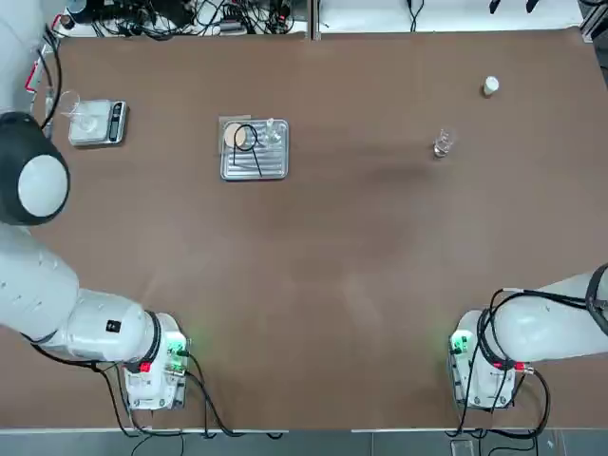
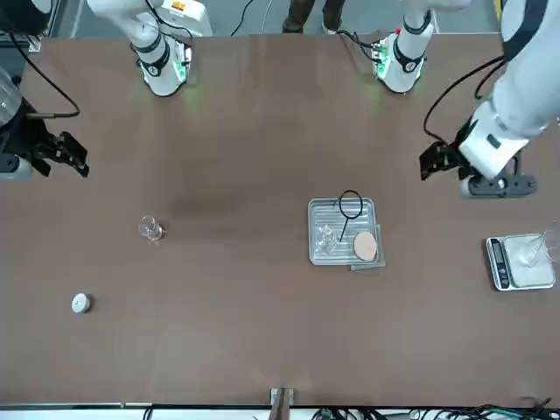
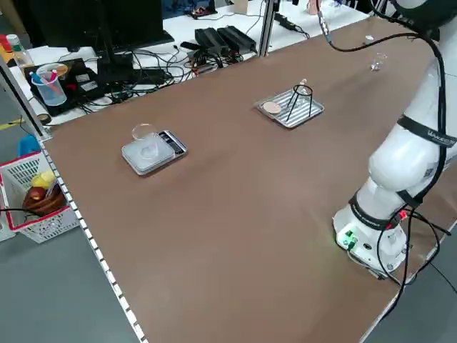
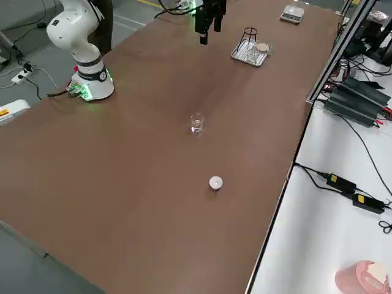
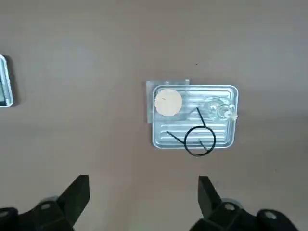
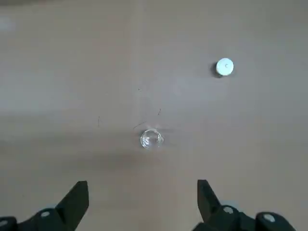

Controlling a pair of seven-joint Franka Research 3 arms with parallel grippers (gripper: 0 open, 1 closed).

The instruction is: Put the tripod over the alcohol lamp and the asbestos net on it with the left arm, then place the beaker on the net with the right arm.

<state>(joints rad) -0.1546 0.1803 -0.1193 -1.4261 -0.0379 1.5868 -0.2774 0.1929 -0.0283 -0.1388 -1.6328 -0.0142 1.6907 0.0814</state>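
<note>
From overhead, the tripod [image 1: 246, 138], lamp [image 1: 273, 133] and net [image 1: 234, 136] are together at the tray [image 1: 255, 177]. They lie on the left arm's side of the counter [image 1: 342, 285]; the beaker [image 1: 445, 142] stands alone on the right arm's side.

From the front, the left pincer [image 2: 435, 161] is over the counter, nearer the robot than the tray, and is the nearer of the 2 to the tripod. The right pincer [image 2: 80, 164] is on the beaker's side, also empty.

In the left side view, the tripod has its ring up, legs down at the tray.

In the left wrist view, 2 fingers are spread wide with nothing between them; the tripod lies ahead of their tips, ring nearer them than the net's disc is. The first move probably calls for the left pincer to reach away from the robot to that ring.

In the right wrist view, 2 more fingers stand apart, the beaker beyond them.
</note>
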